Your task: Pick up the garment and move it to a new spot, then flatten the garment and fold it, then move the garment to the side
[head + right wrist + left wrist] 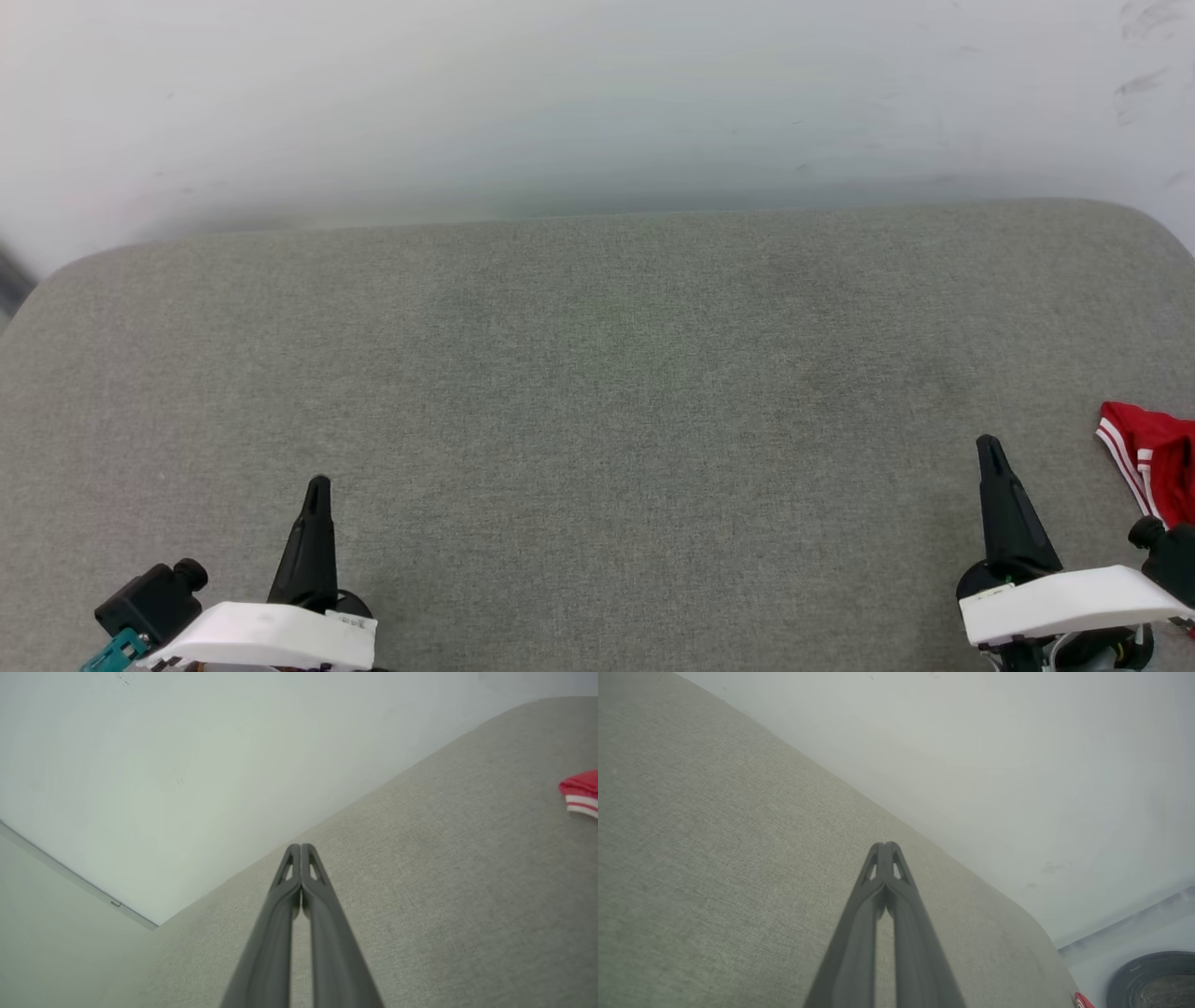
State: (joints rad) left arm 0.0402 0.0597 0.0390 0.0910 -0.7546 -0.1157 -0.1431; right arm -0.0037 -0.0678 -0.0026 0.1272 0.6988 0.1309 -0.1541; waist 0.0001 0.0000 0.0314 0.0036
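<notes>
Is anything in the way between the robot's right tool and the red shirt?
No, nothing visible stands between them. The right tool is shut, over the grey cushion. The red shirt lies a little to its right, at the head view's edge, with just cushion fabric in between.

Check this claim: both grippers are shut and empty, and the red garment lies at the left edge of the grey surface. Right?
Wrong side: the head view shows the garment at the grey surface's right edge, near the right gripper. It and the left gripper are shut, empty.
</notes>
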